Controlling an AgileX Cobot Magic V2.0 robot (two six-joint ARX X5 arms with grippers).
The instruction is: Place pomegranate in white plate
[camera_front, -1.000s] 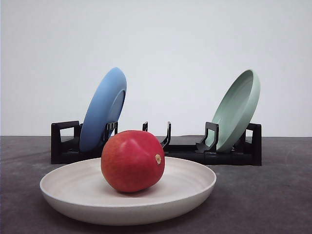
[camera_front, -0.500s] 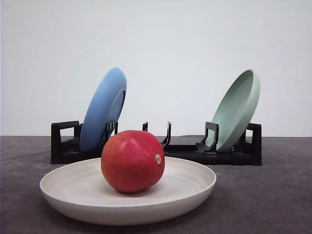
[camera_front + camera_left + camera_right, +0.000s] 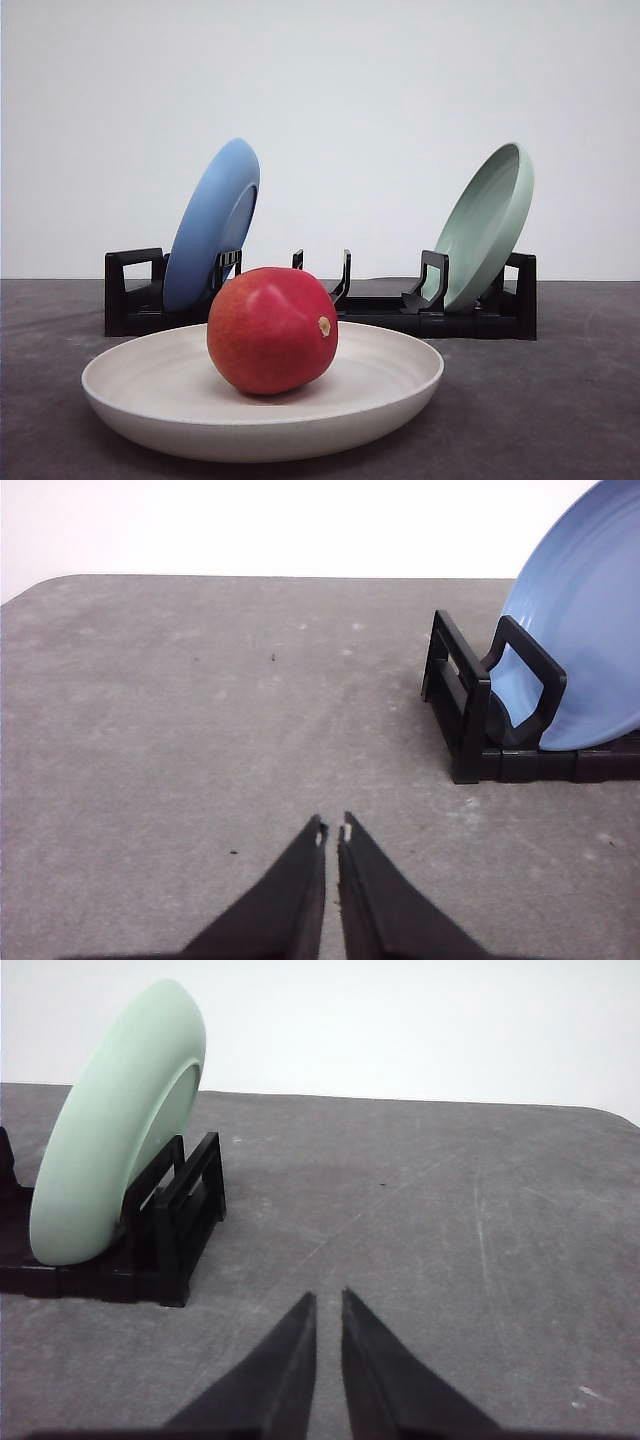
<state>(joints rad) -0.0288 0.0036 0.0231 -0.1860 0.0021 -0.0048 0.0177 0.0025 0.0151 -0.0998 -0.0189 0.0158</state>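
Black dish rack at back of grey worktop — blue plate leaning in left slot, pale green plate leaning in right slot, middle slots bare, plain white wall behind.

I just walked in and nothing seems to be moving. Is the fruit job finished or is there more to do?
It looks finished. The pomegranate sits in the white plate, with nothing touching it. Nothing is in hand: the left hand and the right hand are shut and empty over bare table. Nothing seems left to do.
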